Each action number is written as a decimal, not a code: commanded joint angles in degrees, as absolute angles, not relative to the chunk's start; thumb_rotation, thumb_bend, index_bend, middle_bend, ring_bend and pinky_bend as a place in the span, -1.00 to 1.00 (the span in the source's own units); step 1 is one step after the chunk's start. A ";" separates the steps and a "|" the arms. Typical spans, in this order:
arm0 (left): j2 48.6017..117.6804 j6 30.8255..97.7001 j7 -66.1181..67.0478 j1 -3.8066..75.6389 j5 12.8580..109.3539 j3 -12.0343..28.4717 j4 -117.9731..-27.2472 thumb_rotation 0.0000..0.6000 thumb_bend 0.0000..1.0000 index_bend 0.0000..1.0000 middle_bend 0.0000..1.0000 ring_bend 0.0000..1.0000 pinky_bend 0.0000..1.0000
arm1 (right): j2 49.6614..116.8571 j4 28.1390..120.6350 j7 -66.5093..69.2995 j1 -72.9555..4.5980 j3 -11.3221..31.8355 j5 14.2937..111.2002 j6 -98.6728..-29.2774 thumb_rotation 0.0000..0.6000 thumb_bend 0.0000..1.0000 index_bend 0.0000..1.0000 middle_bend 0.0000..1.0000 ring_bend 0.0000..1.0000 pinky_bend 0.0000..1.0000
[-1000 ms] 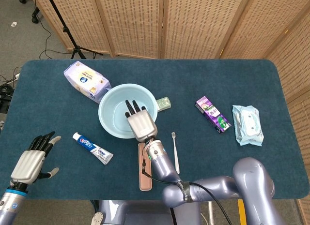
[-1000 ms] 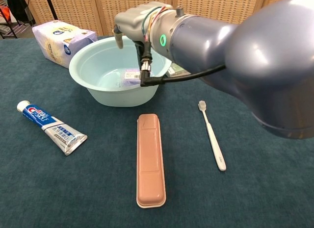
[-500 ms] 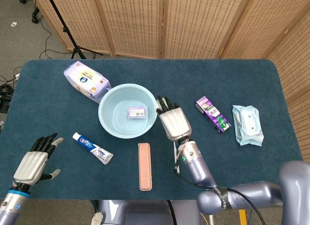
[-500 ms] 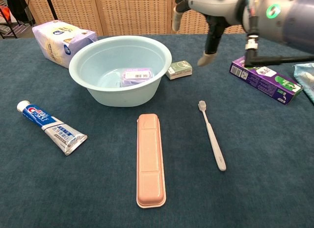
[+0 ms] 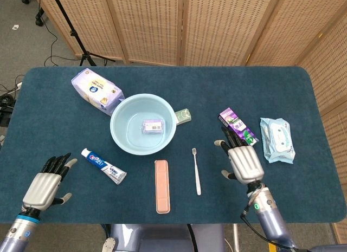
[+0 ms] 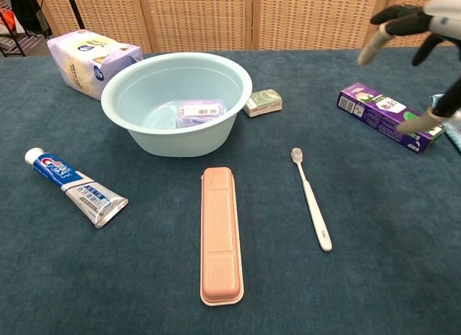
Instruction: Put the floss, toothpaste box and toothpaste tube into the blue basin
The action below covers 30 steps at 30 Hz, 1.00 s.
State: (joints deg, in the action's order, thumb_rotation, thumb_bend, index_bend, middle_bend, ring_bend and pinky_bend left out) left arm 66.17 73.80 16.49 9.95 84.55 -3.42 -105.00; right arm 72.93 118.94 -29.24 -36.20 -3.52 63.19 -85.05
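Nearest the robot, the left hand (image 5: pixel 46 184) hovers over the dark blue tabletop (image 5: pixel 303 100) at the front left edge, fingers (image 5: pixel 58 163) spread and empty. The right hand (image 5: pixel 244 162) hangs at the front right, fingers released, holding nothing, fingertips just beside the toothpaste box (image 5: pixel 238 128). Between the hands lie a pink case (image 6: pixel 220 234) and a white toothbrush (image 6: pixel 311 199), side by side and apart. The toothpaste tube (image 6: pixel 74 186) lies flat, left of the case, near the blue basin (image 6: pixel 130 126) but outside it. The floss (image 6: pixel 200 112) rests inside the basin. A small green box (image 6: pixel 262 102) sits just right of the basin. A tissue pack (image 5: pixel 96 89) lies behind the basin, a wipes pack (image 5: pixel 277 140) far right.
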 commanded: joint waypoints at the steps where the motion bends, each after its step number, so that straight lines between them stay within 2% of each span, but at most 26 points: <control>1: 66.83 73.91 17.58 9.83 84.60 -3.61 -104.76 1.00 -0.59 -1.00 -1.00 -1.00 -1.00 | 70.96 117.13 -22.68 -30.02 -8.16 69.79 -87.48 1.00 -0.72 -0.50 -1.00 -1.00 -0.51; 6: 67.37 74.12 18.50 9.72 84.41 -3.57 -104.71 1.00 -0.59 -1.00 -1.00 -1.00 -1.00 | 70.81 113.55 -17.01 -26.32 -9.46 73.01 -86.61 1.00 -0.74 -0.50 -1.00 -1.00 -0.52; 13: 67.42 74.30 18.36 9.66 84.16 -3.42 -104.56 1.00 -0.59 -1.00 -1.00 -1.00 -1.00 | 69.82 112.63 -18.03 -26.23 -6.30 72.71 -83.36 1.00 -0.74 -0.49 -1.00 -1.00 -0.53; 18: 67.30 73.92 17.90 9.77 83.82 -3.43 -104.44 1.00 -0.59 -1.00 -1.00 -1.00 -1.00 | 69.55 113.13 -20.81 -28.98 -1.93 67.21 -77.29 1.00 -0.74 -0.51 -1.00 -1.00 -0.54; 23: 67.39 73.35 17.67 9.96 83.17 -3.32 -104.17 1.00 -0.59 -1.00 -1.00 -1.00 -1.00 | 69.51 112.00 -22.91 -32.34 2.07 60.52 -71.46 1.00 -0.75 -0.76 -1.00 -1.00 -0.68; 30: 67.77 72.11 17.60 10.39 81.49 -3.03 -103.54 1.00 -0.58 -1.00 -1.00 -1.00 -1.00 | 69.78 107.31 -27.92 -38.59 7.62 47.25 -63.23 1.00 -0.88 -0.89 -1.00 -1.00 -0.86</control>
State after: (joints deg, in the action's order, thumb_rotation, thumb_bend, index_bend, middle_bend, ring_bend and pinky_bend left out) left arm 67.71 72.22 17.60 10.32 81.61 -3.08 -103.62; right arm 69.67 109.70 -25.35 -35.57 5.00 52.23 -66.81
